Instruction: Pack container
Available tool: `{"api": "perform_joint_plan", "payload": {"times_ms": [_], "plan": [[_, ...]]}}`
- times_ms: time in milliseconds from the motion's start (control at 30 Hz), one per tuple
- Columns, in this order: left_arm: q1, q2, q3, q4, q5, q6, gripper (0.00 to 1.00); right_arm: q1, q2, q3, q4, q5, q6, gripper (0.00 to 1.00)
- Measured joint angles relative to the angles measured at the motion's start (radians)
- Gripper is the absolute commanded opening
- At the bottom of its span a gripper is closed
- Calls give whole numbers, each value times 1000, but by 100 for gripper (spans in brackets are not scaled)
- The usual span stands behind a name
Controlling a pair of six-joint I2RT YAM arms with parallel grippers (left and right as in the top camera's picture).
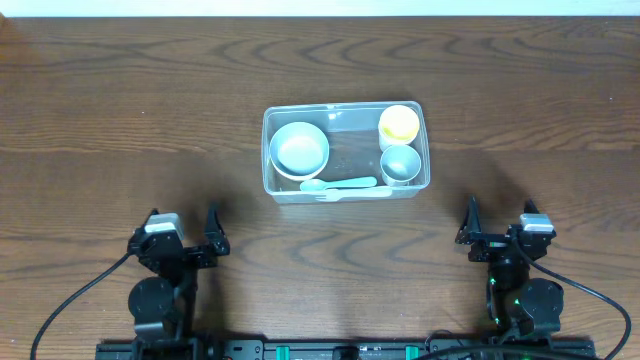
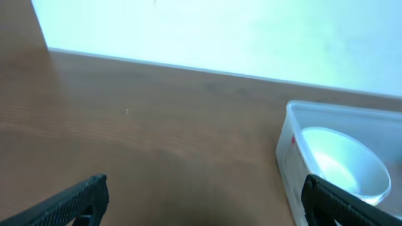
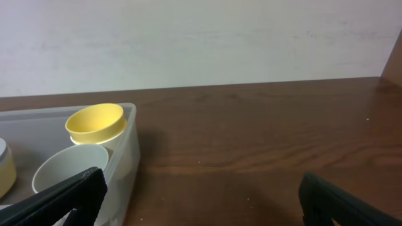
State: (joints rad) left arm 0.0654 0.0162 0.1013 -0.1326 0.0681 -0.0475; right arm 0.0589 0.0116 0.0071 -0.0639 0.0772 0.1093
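Observation:
The clear rectangular container (image 1: 345, 112) stands at the middle of the wooden table. Inside it are a white bowl (image 1: 299, 149) on the left, a yellow cup (image 1: 399, 124) at the back right, a pale cup (image 1: 400, 164) at the front right and a light blue spoon (image 1: 340, 184) along the front wall. My left gripper (image 1: 182, 240) is open and empty near the front left edge; its wrist view shows the container (image 2: 295, 141) and the white bowl (image 2: 342, 164) at the right. My right gripper (image 1: 500, 232) is open and empty near the front right edge; its wrist view shows the container (image 3: 129, 147), the yellow cup (image 3: 95, 122) and the pale cup (image 3: 69, 166) at the left.
Bare brown table (image 1: 120, 120) surrounds the container on all sides. A pale wall runs behind the table's far edge (image 3: 251, 85). Black cables trail from both grippers at the front.

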Motion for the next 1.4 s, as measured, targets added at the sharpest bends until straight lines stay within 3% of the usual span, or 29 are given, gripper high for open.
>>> {"api": "perform_joint_plan", "payload": {"times_ms": [200, 1400], "plan": [[-2, -6, -81, 108, 0, 16, 98, 0, 0, 0, 0, 0, 0, 99], [-10, -6, -81, 103, -7, 23, 98, 0, 0, 0, 0, 0, 0, 99]]}}
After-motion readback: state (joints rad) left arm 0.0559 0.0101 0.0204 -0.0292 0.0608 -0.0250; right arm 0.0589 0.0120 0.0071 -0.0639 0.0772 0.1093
